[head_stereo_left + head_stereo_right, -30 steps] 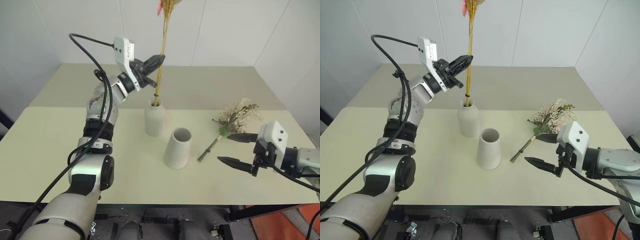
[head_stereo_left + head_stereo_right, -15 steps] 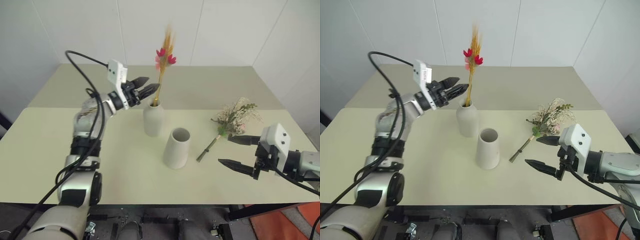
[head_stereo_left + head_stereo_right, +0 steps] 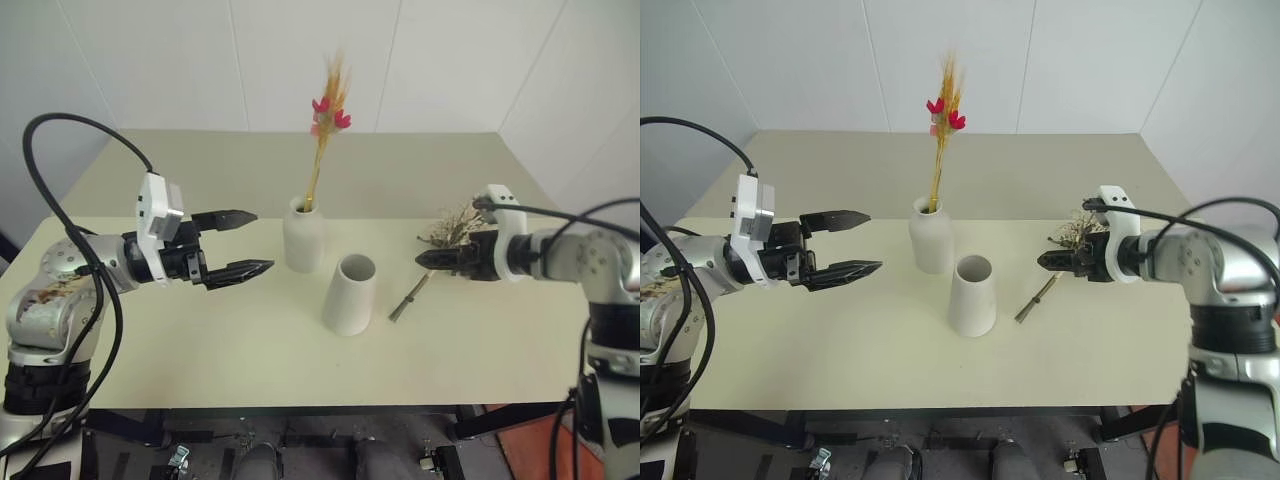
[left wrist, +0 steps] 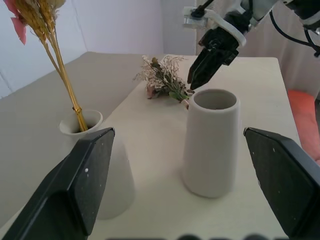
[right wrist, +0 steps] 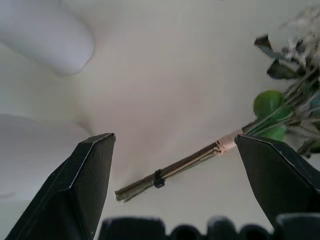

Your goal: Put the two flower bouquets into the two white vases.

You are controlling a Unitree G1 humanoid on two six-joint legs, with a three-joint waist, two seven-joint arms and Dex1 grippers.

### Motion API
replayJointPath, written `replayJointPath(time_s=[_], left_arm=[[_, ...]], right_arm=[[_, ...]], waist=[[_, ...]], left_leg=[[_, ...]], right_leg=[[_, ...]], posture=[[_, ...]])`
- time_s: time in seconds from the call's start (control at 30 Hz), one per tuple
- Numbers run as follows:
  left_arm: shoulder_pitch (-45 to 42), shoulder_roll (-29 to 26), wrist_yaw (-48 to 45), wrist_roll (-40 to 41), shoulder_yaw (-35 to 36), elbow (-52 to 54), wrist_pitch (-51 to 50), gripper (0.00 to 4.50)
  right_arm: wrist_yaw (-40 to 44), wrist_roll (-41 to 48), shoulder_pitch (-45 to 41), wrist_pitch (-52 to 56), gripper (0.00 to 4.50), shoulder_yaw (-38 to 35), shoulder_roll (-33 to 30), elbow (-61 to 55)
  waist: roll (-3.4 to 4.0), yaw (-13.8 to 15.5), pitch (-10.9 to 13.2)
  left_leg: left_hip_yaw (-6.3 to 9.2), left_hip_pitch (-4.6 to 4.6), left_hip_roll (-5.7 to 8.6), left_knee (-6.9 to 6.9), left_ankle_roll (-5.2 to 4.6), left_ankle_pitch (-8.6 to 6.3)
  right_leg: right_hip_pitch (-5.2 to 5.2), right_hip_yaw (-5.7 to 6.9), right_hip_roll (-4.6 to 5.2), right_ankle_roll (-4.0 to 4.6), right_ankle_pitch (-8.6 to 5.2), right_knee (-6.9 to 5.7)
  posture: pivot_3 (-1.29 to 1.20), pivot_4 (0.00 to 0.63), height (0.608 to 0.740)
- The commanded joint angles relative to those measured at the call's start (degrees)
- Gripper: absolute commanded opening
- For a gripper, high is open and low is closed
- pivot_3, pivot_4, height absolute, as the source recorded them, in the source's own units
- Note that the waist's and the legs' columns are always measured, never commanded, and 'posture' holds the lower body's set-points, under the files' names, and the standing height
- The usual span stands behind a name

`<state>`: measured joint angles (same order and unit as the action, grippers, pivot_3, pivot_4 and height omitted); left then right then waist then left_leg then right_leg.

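Right wrist view: open right end effector (image 5: pixel 172 190) poised above green-leaf bouquet (image 5: pixel 220 150), flat on bench (image 3: pixel 150 330). Straw bouquet (image 3: pixel 322 140) in bottle vase (image 3: pixel 303 235); cone vase (image 3: pixel 349 293) unfilled; left end effector (image 3: pixel 245 243) open, empty.

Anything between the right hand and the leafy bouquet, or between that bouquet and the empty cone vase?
Nothing visible. The right hand hangs open over the stems of the leafy bouquet, which lies flat on the table. Only bare tabletop separates it from the cone vase, whose mouth is empty. The bottle vase stands behind, off that path.
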<state>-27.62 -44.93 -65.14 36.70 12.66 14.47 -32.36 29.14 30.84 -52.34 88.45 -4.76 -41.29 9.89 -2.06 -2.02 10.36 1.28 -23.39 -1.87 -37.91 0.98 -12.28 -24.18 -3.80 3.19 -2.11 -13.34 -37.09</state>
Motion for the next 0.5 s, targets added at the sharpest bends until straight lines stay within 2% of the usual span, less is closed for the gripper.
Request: replayJointPath(time_s=[0.03, 0.2, 0.4, 0.5], left_arm=[[1.2, -1.2, 0.1, 2.5, 2.6, 2.9, 0.7, 4.49], [2.9, -1.6, 1.1, 3.5, 3.4, 4.0, 0.9, 4.49], [3.8, -2.3, 1.3, 4.7, 3.8, 4.9, 0.5, 4.49], [4.1, -2.6, 1.9, 5.4, 4.3, 5.3, 0.4, 4.5]], right_arm=[[-4.6, -3.7, -6.9, 3.8, 4.5, -0.8, 2.0, 11.2], [-10.0, -9.9, -13.2, 3.1, 4.5, -1.5, 7.0, 23.0], [-15.1, -14.8, -18.9, -4.9, 4.5, -4.1, 11.4, 37.3], [-15.4, -15.9, -20.0, -8.0, 3.85, -4.2, 12.3, 40.5]], waist=[[0.0, -0.1, 0.0], [0.01, -0.5, 0.0], [0.02, -0.6, 0.0], [0.02, -0.7, 0.0]], left_leg=[[-0.02, -0.01, 0.0, 0.01, -0.04, -0.03], [-0.02, -0.14, 0.0, 0.07, -0.08, -0.05], [-0.03, -0.1, 0.0, 0.07, -0.08, -0.05], [-0.03, -0.1, 0.0, 0.1, -0.08, -0.05]], right_leg=[[-0.01, 0.0, 0.02, -0.01, 0.0, 0.03], [-0.16, 0.01, 0.04, -0.01, 0.0, 0.03], [-0.14, 0.01, 0.02, -0.01, 0.0, 0.01], [-0.14, 0.01, 0.02, -0.01, 0.0, 0.03]], posture=[[0.0, 0.15, 0.74], [0.0, 0.15, 0.74], [0.0, 0.15, 0.74], [0.0, 0.15, 0.74]])
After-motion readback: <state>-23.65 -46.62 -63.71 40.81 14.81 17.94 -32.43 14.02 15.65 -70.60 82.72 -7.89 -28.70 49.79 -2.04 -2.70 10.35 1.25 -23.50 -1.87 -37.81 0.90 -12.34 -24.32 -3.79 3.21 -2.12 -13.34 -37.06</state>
